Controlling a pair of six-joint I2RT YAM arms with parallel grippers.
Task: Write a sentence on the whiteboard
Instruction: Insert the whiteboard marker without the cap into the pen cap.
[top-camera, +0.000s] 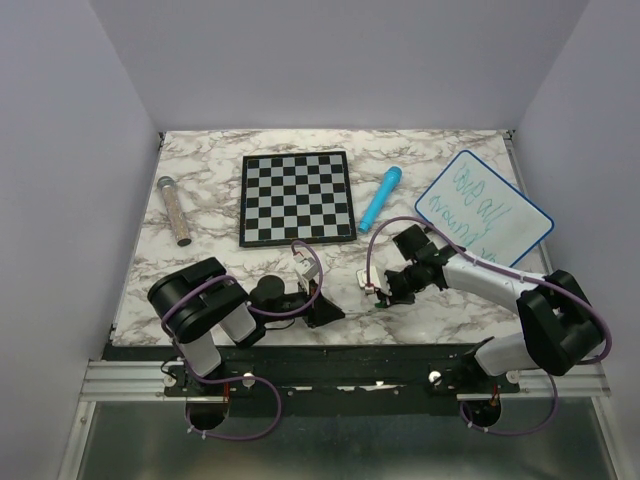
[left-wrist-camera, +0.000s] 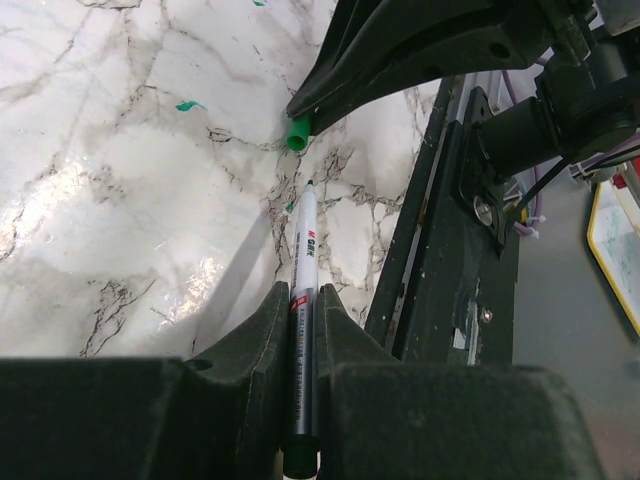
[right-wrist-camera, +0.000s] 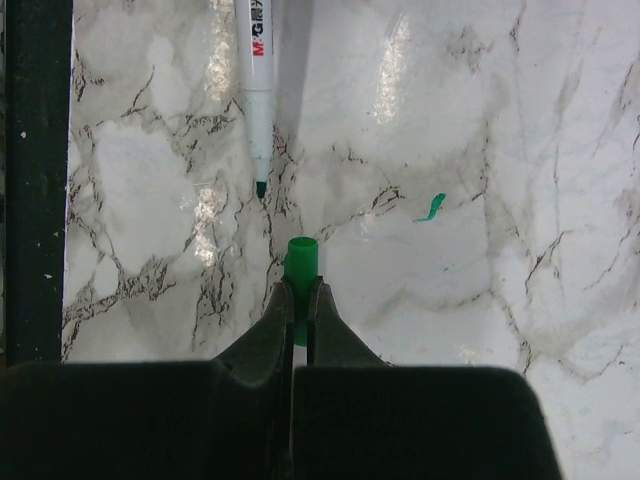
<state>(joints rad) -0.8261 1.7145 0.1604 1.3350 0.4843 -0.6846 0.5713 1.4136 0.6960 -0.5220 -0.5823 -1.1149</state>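
The whiteboard (top-camera: 485, 210), blue-rimmed, lies tilted at the back right, and the sentence (top-camera: 470, 205) runs across it in green rows. Low over the front middle of the table, my left gripper (left-wrist-camera: 303, 295) is shut on a grey marker pen (left-wrist-camera: 304, 250). The pen's bare tip points at a green cap (right-wrist-camera: 301, 262), a short gap away. My right gripper (right-wrist-camera: 301, 290) is shut on that cap and faces the marker pen (right-wrist-camera: 256, 80). In the top view the left gripper (top-camera: 322, 310) and right gripper (top-camera: 380, 295) nearly meet.
A black-and-white checkered board (top-camera: 296, 197) lies at the back centre, with a blue cylinder (top-camera: 380, 198) to its right. A glittery tube (top-camera: 174, 210) lies at the left. A small green ink smear (right-wrist-camera: 431, 207) marks the marble. The black base rail (left-wrist-camera: 450, 250) runs along the near edge.
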